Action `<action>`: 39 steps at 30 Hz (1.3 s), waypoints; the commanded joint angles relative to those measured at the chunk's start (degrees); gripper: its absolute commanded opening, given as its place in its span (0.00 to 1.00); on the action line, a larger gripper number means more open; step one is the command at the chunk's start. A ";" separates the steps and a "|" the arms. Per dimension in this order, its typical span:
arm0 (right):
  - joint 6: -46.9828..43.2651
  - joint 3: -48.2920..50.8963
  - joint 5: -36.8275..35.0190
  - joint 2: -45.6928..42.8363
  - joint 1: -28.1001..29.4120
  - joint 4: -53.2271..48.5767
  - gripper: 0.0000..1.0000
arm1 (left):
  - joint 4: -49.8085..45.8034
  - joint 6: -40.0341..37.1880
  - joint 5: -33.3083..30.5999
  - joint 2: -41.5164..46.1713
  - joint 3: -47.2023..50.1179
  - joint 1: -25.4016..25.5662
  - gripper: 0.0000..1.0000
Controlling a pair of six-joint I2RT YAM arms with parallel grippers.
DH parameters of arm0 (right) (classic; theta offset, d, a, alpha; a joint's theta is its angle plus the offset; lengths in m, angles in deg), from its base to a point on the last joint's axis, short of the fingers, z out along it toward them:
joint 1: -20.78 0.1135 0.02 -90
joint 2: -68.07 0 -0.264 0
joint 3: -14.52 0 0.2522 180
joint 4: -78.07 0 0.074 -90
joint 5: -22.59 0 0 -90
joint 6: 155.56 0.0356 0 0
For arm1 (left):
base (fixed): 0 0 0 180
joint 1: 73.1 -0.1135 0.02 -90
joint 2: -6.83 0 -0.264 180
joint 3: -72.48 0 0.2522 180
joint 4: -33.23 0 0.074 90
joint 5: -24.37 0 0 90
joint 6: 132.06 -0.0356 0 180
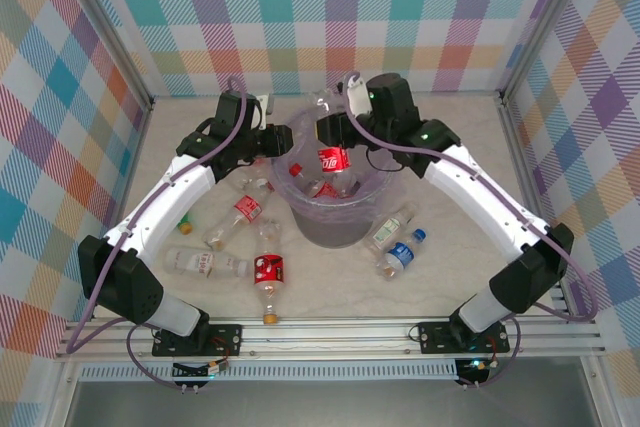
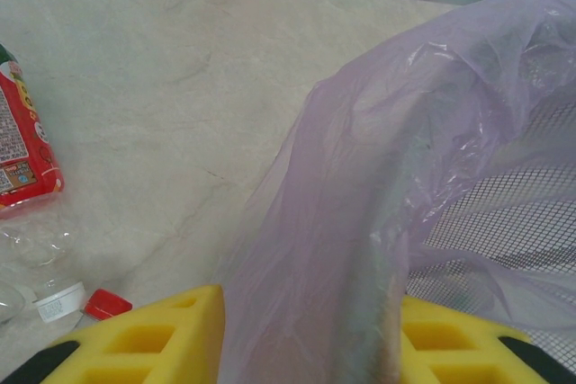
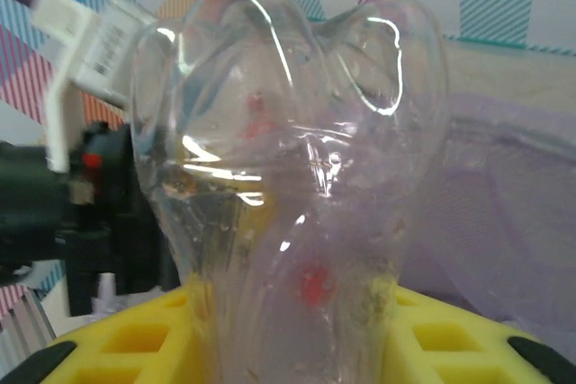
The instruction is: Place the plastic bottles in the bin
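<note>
The bin (image 1: 372, 209), a grey bucket lined with a lavender bag, stands mid-table. My left gripper (image 1: 278, 142) is at its left rim; the left wrist view has the yellow fingers (image 2: 153, 334) part open around a fold of the bag (image 2: 342, 222). Over the bin's back edge, my right gripper (image 1: 338, 132) is shut on a clear plastic bottle (image 3: 288, 150) with a red label (image 1: 333, 159), its lobed base pointing away from the camera. Two bottles (image 1: 300, 172) lie inside the bin. Several more lie on the table: red-labelled ones (image 1: 243, 212) (image 1: 268, 272) on the left, a blue-capped one (image 1: 402, 253) on the right.
A clear bottle (image 1: 203, 263) lies near the left arm and another (image 1: 390, 230) by the bin's right side. A green cap (image 1: 185, 219) sits at the left. The left wrist view has a red-labelled bottle (image 2: 22, 146) and white (image 2: 58, 301) and red (image 2: 106, 303) caps.
</note>
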 commanded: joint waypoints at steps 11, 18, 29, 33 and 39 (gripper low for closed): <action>-2.12 9.60 -0.22 2.48 -0.13 7.53 0.66 | -3.43 -0.65 -3.42 -2.06 2.26 1.08 0.40; -3.60 6.43 -0.23 2.40 -0.13 3.72 0.82 | -3.74 -0.73 -3.61 -2.44 2.05 1.08 0.40; -3.21 0.33 -3.22 -2.71 -0.13 -6.14 0.95 | -3.69 -1.27 -4.43 -2.22 2.31 1.26 0.40; -1.25 2.27 -2.43 -10.15 -0.13 -5.63 0.99 | -3.73 -1.27 -4.45 -2.30 2.15 1.26 0.40; 1.64 0.40 -12.82 -20.13 -0.77 -15.14 0.99 | -3.59 -1.10 -4.17 -2.20 2.24 1.26 0.40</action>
